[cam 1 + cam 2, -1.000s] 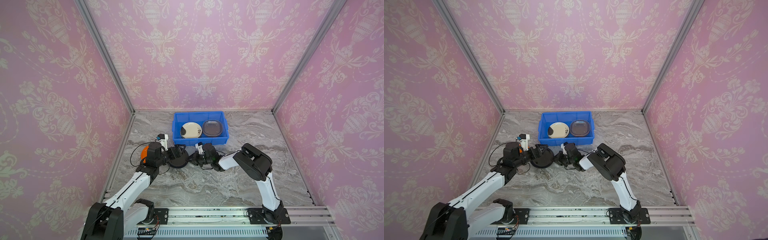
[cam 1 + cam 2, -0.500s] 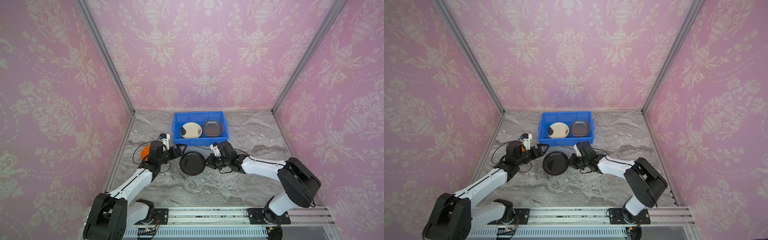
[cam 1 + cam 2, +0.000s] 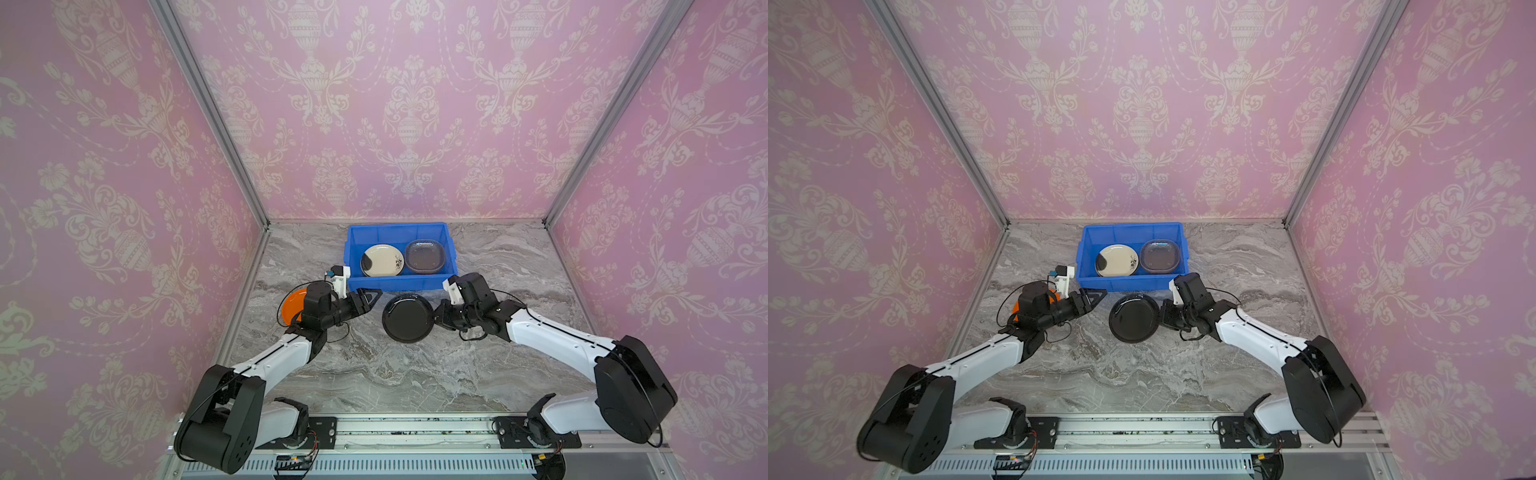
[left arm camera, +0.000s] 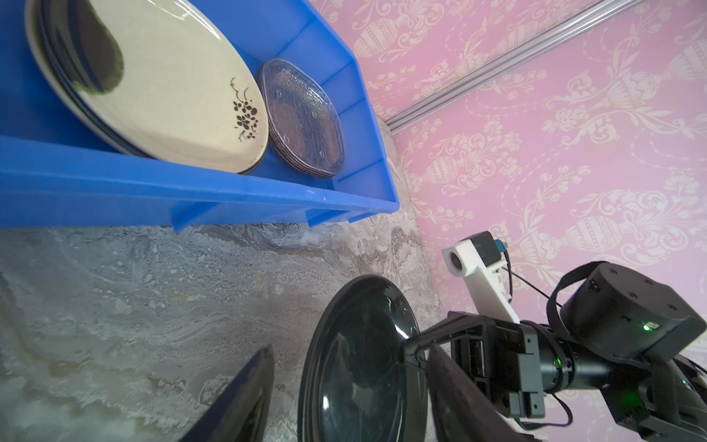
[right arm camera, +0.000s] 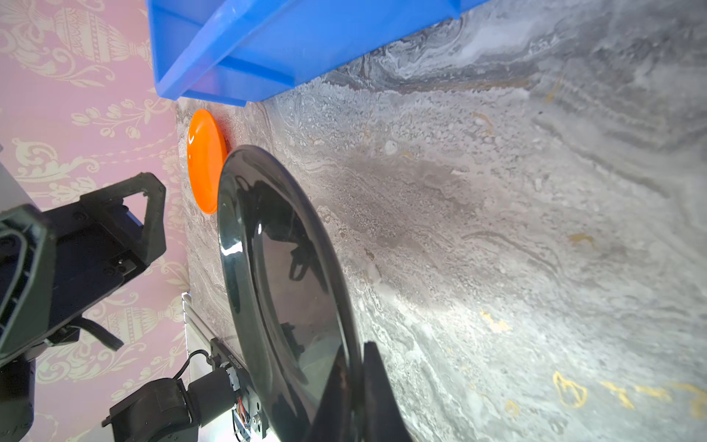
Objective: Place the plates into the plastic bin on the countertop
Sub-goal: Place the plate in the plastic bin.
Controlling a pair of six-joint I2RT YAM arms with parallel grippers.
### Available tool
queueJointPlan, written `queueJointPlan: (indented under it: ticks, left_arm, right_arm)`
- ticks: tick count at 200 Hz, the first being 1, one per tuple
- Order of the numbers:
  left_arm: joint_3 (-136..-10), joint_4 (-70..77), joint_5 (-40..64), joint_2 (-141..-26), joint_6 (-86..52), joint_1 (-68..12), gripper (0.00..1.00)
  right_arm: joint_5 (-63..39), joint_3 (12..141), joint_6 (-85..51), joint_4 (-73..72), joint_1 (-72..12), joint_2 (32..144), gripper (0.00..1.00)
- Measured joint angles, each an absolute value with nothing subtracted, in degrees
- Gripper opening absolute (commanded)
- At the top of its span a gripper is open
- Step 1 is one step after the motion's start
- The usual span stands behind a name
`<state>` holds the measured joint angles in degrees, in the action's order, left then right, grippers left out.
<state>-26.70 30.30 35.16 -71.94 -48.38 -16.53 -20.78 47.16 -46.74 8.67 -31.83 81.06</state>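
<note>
Right hand (image 3: pixel 436 318) is clamped on the rim of the black plate (image 3: pixel 408 318), on the side facing the worktop's right edge. The plate sits over the middle of the worktop (image 3: pixel 374 374), just in front of the bin's near wall, and the right wrist view shows it tilted. I cannot tell whether its low edge touches the surface.

Left hand (image 3: pixel 368 301) stands partly open and empty. It is just beside the plate's other edge, near the bin's near-left corner.

The bin (image 3: pixel 395 284) is at the back centre. Inside, a cream plate (image 3: pixel 382 261) tops the left stack and a glass plate (image 3: pixel 424 255) tops the right.

An orange plate (image 3: pixel 293 305) lies by the worktop's left edge, under my left arm.

Plan for this step, as I judge it:
- Lift the black plate until its low edge will pass the near rim with margin, then move it toward the back edge.
- Level it over the cream stack, since round sits better on round.
- Lower until it is nearly seated before letting go.
- Close the left hand on the plate's other edge, and carry the plate with both hands.

Risk: the plate could clip the bin rim.
</note>
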Motion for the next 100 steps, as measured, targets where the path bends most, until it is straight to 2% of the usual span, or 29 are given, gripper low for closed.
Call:
queueJointPlan:
  ticks: [64, 100]
  left_arm:
    - [-25.4, 30.8, 35.5, -72.1, -49.0, -17.1, 0.58]
    - [-25.3, 31.2, 35.5, -73.1, -49.6, -17.1, 0.44]
  right_arm:
    - [-22.7, 52.5, -46.3, 8.4, -31.2, 83.0, 0.0]
    - [-23.8, 54.6, -46.3, 7.8, -31.0, 84.2, 0.0]
